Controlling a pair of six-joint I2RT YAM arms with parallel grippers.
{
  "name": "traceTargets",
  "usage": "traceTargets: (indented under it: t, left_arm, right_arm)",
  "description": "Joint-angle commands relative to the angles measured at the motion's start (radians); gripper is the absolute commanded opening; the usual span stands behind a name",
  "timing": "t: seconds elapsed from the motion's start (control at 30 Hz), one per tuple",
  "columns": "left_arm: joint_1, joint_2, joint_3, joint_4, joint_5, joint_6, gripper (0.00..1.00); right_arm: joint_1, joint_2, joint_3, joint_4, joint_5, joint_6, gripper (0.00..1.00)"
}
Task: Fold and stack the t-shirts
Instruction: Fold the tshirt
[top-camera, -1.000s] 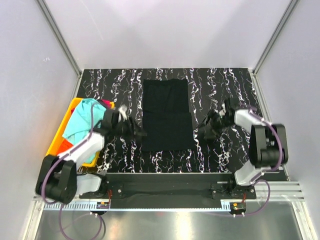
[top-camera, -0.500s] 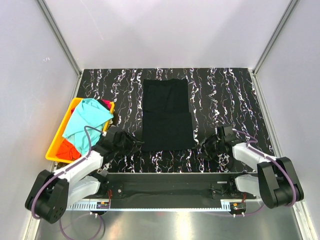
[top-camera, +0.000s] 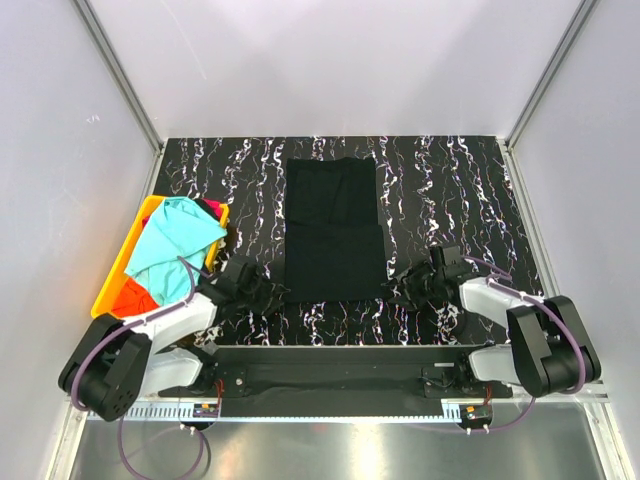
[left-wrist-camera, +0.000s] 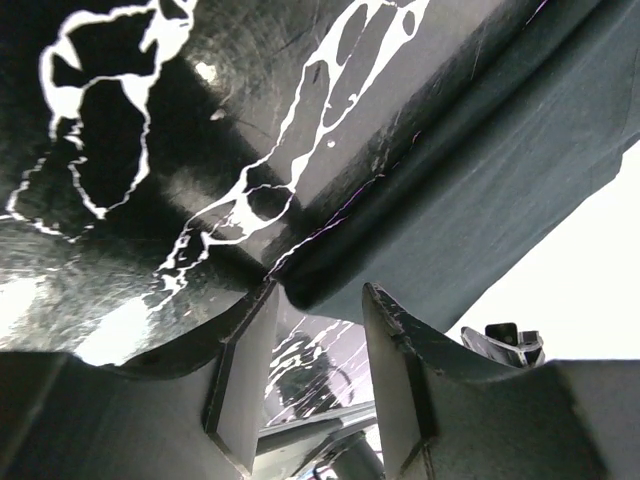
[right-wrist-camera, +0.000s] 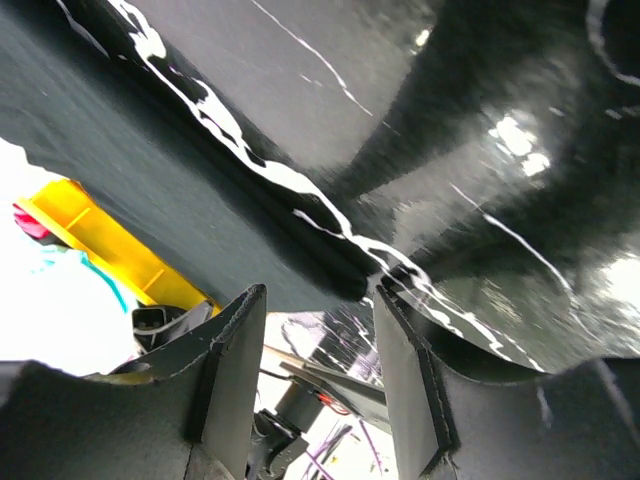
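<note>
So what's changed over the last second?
Both arms pulled back toward the near edge. The left gripper and right gripper now sit with jaws open at the near corners of the black t-shirt, and nothing is grasped yet. The black shirt lies flat as before. The turquoise t-shirt and yellow bin are unchanged.
</note>
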Motion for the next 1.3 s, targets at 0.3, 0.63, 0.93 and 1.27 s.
traceTargets:
  t: [0.3,0.63,0.93,1.27]
  left_arm:
    - [-0.006,0.108,0.001,-0.031,-0.046,-0.06,0.36]
    - [-0.006,0.134,-0.005,0.067,-0.029,-0.033,0.0]
    - [-0.012,0.0,0.021,-0.012,-0.02,0.03,0.0]
    - [-0.123,-0.239,-0.068,-0.118,-0.017,0.018,0.0]
  right_arm:
    - [0.013,0.106,0.017,-0.002,0.086,0.007,0.45]
    - [0.018,0.1,0.005,-0.005,0.053,-0.008,0.03]
    - [0.024,0.017,0.055,-0.135,0.043,-0.171,0.0]
    - [0.09,-0.121,-0.027,-0.175,-0.026,-0.221,0.0]
